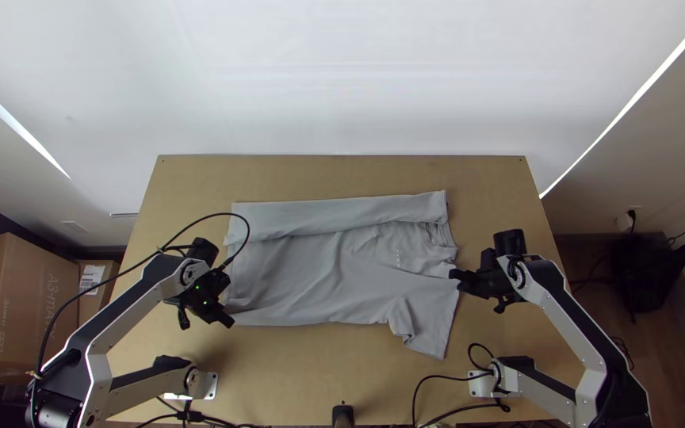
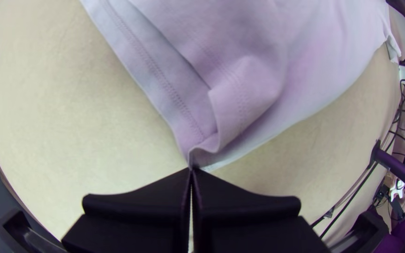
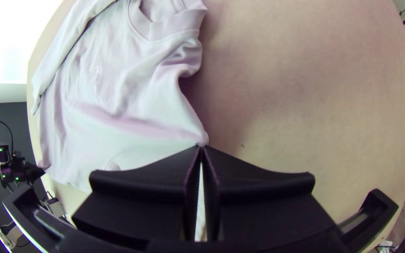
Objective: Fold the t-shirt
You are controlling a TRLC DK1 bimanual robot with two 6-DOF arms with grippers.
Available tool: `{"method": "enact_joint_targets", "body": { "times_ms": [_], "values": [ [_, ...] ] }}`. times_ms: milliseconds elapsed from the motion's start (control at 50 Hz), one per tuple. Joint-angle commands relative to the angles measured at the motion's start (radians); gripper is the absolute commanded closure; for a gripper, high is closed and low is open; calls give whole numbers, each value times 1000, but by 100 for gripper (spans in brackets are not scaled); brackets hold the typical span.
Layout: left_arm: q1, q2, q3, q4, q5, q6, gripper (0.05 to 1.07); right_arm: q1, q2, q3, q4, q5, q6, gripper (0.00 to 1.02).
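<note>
Pincer L (image 1: 228, 321), pincer R (image 1: 454, 277) pinch 1 tee (image 1: 319, 273) @ 2 pts.

Room for me beyond shirt (image 1: 319, 261), bare table (image 1: 319, 353) along its near side, left gripper (image 1: 228, 321) blocking near left corner, right gripper (image 1: 454, 277) at right edge, cable (image 1: 248, 230) looped over far left corner.

Light wooden table (image 1: 342, 178): we count one.
Light grey short-sleeved cloth t-shirt (image 1: 319, 273): we see one, on the table.
Silver-grey arms with black joints: we have two, the left arm (image 1: 124, 313) and right arm (image 1: 576, 317), at the table's near corners.
Flat-fingered black grippers: two for us, the left gripper (image 1: 229, 321) and right gripper (image 1: 453, 275), over the table.
Brown cardboard boxes: we find two, a large box (image 1: 21, 309) and a small box (image 1: 98, 279), left of the table.
</note>
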Motion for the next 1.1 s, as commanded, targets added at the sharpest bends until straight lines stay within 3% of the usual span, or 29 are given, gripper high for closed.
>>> {"method": "enact_joint_targets", "body": {
  "times_ms": [0, 200, 520, 1080],
  "values": [
    [42, -29, 9, -15, 5, 71, 104, -39, 19, 29, -15, 0, -45, 100],
    [70, -33, 39, -6, 19, 67, 104, -48, 13, 49, -18, 2, -70, 100],
    [27, -50, 226, 54, 120, -90, 104, 41, -35, 116, -20, 0, -55, 100],
    [116, 54, 384, 217, 140, -167, 104, 29, 77, 322, -17, 3, -70, 100]
  ]
}}
